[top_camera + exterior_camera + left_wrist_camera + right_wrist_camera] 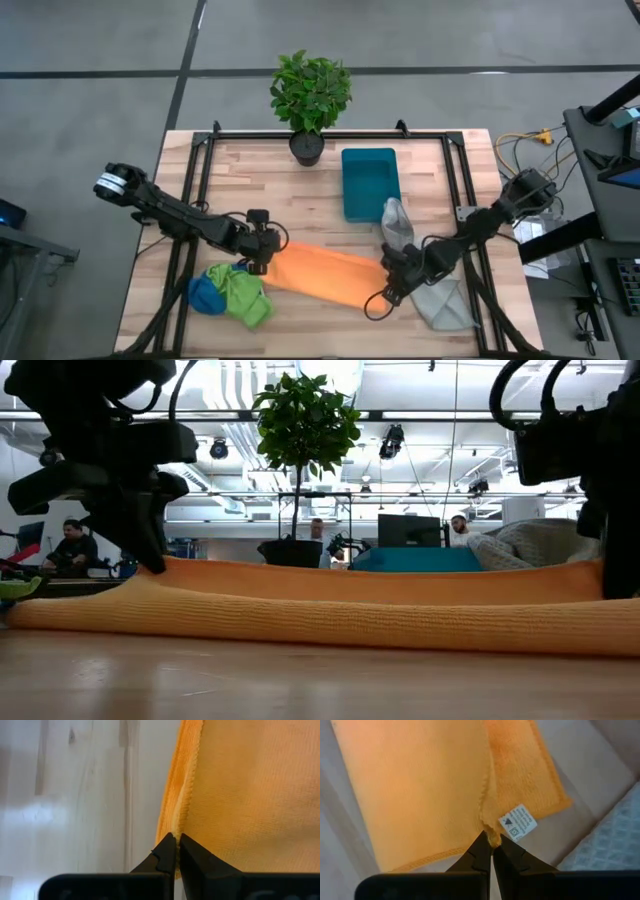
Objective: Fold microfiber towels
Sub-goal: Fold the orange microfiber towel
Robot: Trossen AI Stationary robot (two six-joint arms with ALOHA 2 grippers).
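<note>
The orange towel (325,272) lies folded over on itself near the middle of the wooden table (300,200); the low view shows its upper layer (380,582) resting on the lower one. My left gripper (268,255) is shut on the towel's left end, and my right gripper (390,282) is shut on its right end. The lime green towel (243,292) and the blue towel (205,294) lie bunched together at the near left. The pale grey towel (425,290) lies crumpled at the near right, behind my right arm. My left gripper pinches the orange towel's hemmed edge (177,822) between its two fingertips, slanting down from the table's left. One layer or several, I cannot tell. The held edge (170,565) stands a little above the table; the rest lies flat. My right gripper pinches the upper layer's hemmed edge (489,831) at its fingertips, beside the white label (518,822) on the layer beneath. The fingers slant down from the table's right. The held end (595,572) is raised slightly, and the cloth between the two grippers sags onto the lower layer.
A teal bin (370,182) stands behind the orange towel, with the grey towel's far end beside it. A potted plant (308,100) stands at the table's far edge. A black frame (200,170) runs along the table's sides. Bare wood shows at the far left.
</note>
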